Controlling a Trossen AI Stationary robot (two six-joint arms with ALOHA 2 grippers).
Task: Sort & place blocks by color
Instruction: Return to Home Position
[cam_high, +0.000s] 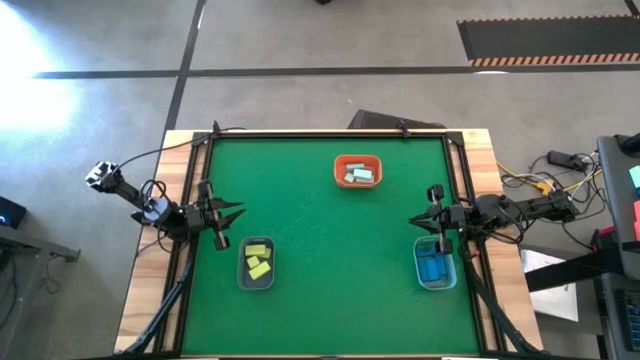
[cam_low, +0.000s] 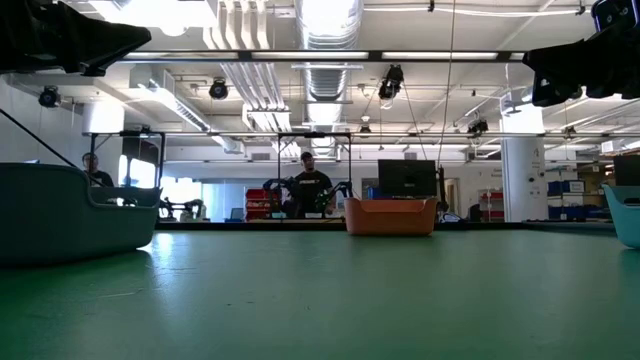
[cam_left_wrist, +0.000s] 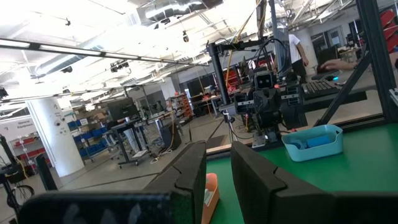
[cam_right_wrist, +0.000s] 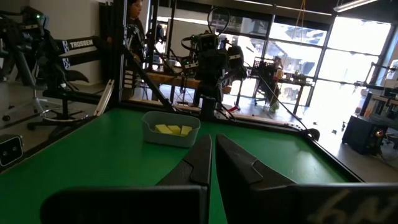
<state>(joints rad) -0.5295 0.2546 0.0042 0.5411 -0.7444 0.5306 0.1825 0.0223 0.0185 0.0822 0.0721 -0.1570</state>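
Though at opposite edges, left arm (cam_high: 165, 212), right arm (cam_high: 505, 210), table (cam_high: 320, 250) between.

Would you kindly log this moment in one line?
yellow blocks: grey bin | blue blocks: blue bin | mint blocks: orange bin | left pincer: left edge, mostly shut | right pincer: right edge, shut

bins (cam_high: 357, 159) 3 | arms (cam_high: 150, 205) 2 | yellow blocks (cam_high: 258, 268) 3 showing | mint blocks (cam_high: 360, 176) 2ish | blue blocks (cam_high: 433, 268) can't count em
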